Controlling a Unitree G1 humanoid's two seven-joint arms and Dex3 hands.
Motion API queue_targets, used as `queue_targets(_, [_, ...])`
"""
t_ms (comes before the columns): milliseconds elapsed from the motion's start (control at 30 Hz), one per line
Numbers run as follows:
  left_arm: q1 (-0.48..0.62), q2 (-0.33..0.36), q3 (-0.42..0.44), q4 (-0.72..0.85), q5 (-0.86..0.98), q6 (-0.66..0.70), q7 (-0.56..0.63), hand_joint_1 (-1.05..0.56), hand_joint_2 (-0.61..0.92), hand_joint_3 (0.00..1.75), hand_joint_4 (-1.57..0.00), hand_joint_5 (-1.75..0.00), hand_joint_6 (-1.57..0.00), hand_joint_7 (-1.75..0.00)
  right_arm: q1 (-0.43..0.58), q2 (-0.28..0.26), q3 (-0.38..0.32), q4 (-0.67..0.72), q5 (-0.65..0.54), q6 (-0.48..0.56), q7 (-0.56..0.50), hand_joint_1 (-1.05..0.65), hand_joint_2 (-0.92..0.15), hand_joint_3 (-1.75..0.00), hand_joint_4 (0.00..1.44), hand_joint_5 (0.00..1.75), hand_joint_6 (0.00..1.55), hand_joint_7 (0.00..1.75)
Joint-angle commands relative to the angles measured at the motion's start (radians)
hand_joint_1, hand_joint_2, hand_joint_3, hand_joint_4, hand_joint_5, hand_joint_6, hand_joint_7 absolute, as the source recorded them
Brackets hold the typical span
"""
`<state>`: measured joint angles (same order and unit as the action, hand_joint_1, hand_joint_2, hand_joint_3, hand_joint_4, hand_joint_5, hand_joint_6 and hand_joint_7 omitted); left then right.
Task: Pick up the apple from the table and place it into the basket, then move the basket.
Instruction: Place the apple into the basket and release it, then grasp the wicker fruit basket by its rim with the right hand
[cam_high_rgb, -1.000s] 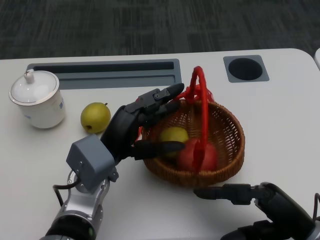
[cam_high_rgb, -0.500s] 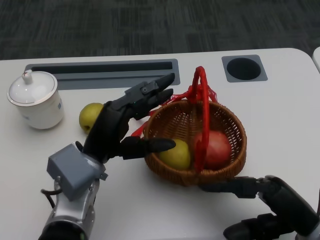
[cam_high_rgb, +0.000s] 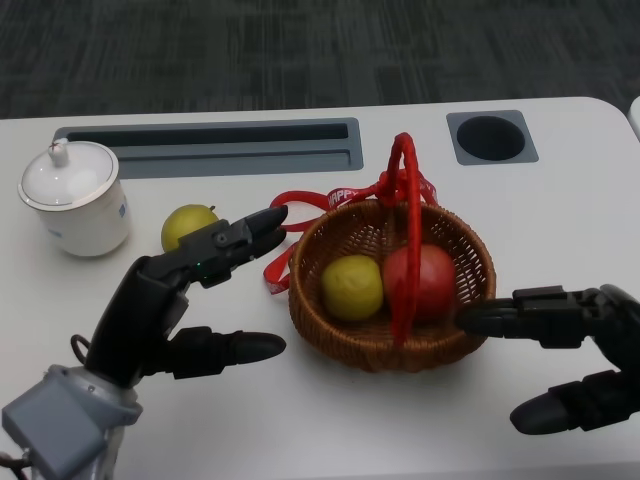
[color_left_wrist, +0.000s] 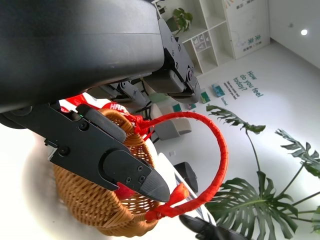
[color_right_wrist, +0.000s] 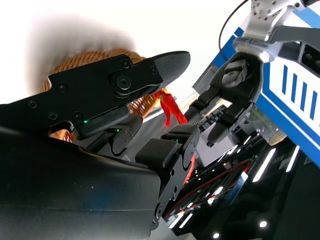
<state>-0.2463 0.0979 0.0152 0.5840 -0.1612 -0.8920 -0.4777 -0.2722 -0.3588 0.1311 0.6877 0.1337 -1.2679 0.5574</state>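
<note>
A brown wicker basket (cam_high_rgb: 450, 330) with a red handle (cam_high_rgb: 404, 230) stands at the table's middle. A red apple (cam_high_rgb: 430, 280) and a yellow-green fruit (cam_high_rgb: 352, 287) lie inside it. My left hand (cam_high_rgb: 175, 300) is open to the left of the basket, fingers spread toward it and apart from the rim. My right hand (cam_high_rgb: 565, 350) is open at the basket's right side, one finger reaching close to the rim. The left wrist view shows the basket (color_left_wrist: 85, 200) and handle (color_left_wrist: 210, 165) beyond my fingers (color_left_wrist: 110, 165). The right wrist view shows a bit of the basket (color_right_wrist: 100, 57).
A second yellow-green fruit (cam_high_rgb: 188, 226) lies on the table just beyond my left hand. A white lidded cup (cam_high_rgb: 75, 197) stands at the far left. A grey slot (cam_high_rgb: 210, 146) and a round recess (cam_high_rgb: 491, 137) sit along the table's far side.
My left hand has drawn back leftward away from the basket rim. My right hand has come up beside the basket's right side. The fruits have rolled inside the basket.
</note>
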Motion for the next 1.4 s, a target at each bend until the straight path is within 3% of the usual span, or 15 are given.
queue_targets(33, [0.044,0.036,0.014,-0.054,-0.01,0.001,0.0,-0.6,0.76,0.0,-0.6,-0.03,-0.59,-0.02,-0.028,-0.042,-0.019,-0.026,-0.009,-0.006,-0.002,-0.57,-0.9,-0.01,0.77,0.0,0.72,0.0])
queue_targets(300, [0.084,0.052,0.019,-0.08,-0.004,-0.006,0.006,-0.64,0.76,0.0,-0.66,-0.04,-0.63,-0.02,-0.139,-0.062,-0.042,0.068,-0.121,-0.009,-0.028,-0.59,-0.92,-0.01,0.78,0.0,0.72,0.01])
queue_targets(533, [0.089,0.041,0.019,-0.074,0.005,-0.026,0.021,-0.67,0.77,0.0,-0.7,-0.04,-0.65,-0.02,-0.27,-0.068,0.001,0.227,-0.229,-0.008,-0.021,-0.58,-0.9,0.0,0.78,0.0,0.73,0.0])
queue_targets(733, [0.098,0.026,0.015,-0.076,0.003,-0.029,0.028,-0.67,0.77,0.0,-0.72,-0.03,-0.66,-0.01,-0.382,-0.075,0.041,0.374,-0.402,0.003,-0.096,-0.6,-0.92,-0.02,0.76,0.0,0.7,0.0])
queue_targets(1100, [0.105,0.014,0.022,-0.079,0.011,-0.045,0.047,-0.65,0.77,0.0,-0.74,-0.02,-0.67,-0.01,-0.499,-0.047,0.239,0.534,-0.747,0.147,-0.406,-0.72,-0.92,-0.06,0.79,0.02,0.72,0.01])
queue_targets(1400, [0.101,0.009,0.025,-0.078,0.005,-0.046,0.06,-0.63,0.77,0.0,-0.76,-0.02,-0.68,-0.01,-0.519,-0.024,0.412,0.562,-0.863,0.164,-0.498,-0.71,-0.92,-0.08,0.8,0.01,0.71,0.0])
